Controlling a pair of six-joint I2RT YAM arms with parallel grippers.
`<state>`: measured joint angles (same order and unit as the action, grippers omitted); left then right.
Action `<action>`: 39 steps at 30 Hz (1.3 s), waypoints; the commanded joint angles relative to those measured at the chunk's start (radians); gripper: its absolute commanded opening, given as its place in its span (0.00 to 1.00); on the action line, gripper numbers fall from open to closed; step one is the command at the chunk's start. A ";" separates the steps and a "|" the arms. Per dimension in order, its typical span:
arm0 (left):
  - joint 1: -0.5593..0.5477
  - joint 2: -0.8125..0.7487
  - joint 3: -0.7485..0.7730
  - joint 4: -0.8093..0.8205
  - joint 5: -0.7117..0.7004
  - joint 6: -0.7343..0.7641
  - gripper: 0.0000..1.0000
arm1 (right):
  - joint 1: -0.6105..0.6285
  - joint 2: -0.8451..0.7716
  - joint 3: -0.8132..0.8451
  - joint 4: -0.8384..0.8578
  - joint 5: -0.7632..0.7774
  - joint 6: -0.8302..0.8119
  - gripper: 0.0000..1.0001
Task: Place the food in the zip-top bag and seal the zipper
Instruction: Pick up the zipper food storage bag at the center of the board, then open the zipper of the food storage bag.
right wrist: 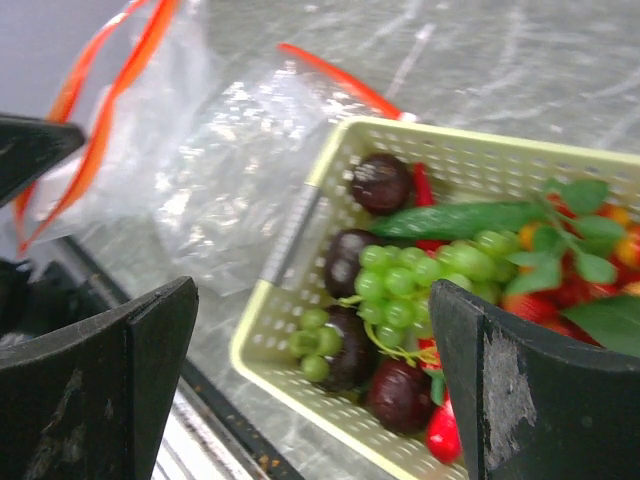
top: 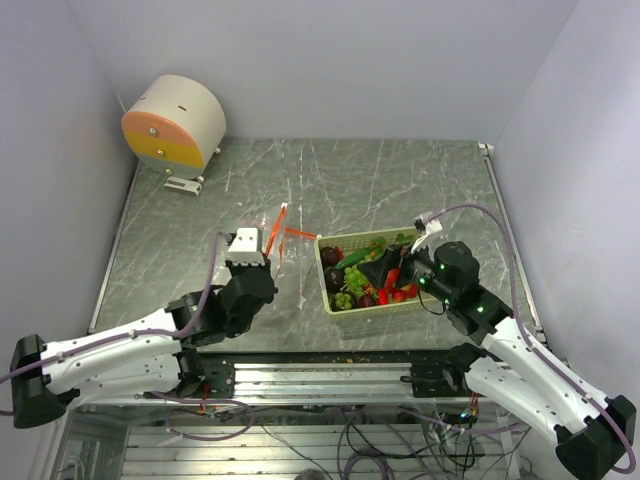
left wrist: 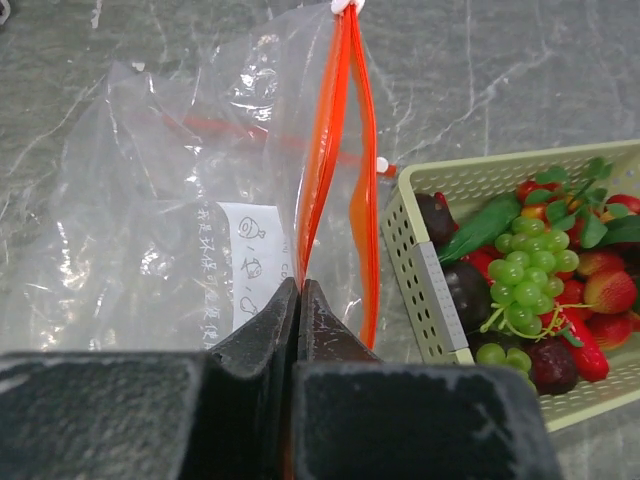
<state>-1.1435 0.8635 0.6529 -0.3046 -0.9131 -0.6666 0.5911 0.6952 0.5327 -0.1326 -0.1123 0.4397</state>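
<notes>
Left gripper [left wrist: 299,290] is clamped shut on the near end of the zipper [left wrist: 335,150], its arm stretched low from the near left corner toward the table's middle. From the closed fingertips the orange-red strip runs straight away, its two halves slightly parted, and the zip-top bag [left wrist: 170,200] spreads crinkled to the left of it over the table [top: 180,260], a white printed label showing through the plastic. Right gripper [right wrist: 312,300] hangs wide open and holds nothing, its arm reaching in from the near right corner to just above the pale green basket [left wrist: 410,250]. That basket sits just beside the bag, on its right. All the food [left wrist: 520,270] lies in the basket: green grapes, red strawberries, chili peppers and dark purple pieces.
</notes>
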 commanded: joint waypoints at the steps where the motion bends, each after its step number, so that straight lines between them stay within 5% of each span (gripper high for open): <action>1: 0.000 -0.083 -0.040 0.034 0.017 -0.006 0.07 | 0.008 0.024 -0.023 0.215 -0.234 0.057 1.00; 5: 0.000 -0.116 -0.076 0.091 0.049 0.006 0.07 | 0.046 0.111 -0.013 0.358 -0.283 0.133 0.94; 12: 0.000 -0.129 -0.128 0.182 0.094 0.009 0.07 | 0.223 0.374 0.111 0.395 -0.121 0.123 0.92; 22: 0.000 -0.164 -0.122 0.172 0.108 0.016 0.07 | 0.298 0.647 0.254 0.499 -0.052 0.150 0.77; 39: 0.000 -0.140 -0.116 0.193 0.122 0.028 0.07 | 0.355 0.794 0.366 0.469 0.088 0.168 0.59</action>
<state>-1.1435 0.7074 0.5274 -0.1623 -0.8104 -0.6544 0.9356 1.4387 0.8314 0.3565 -0.0914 0.6121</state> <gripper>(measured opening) 0.072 0.622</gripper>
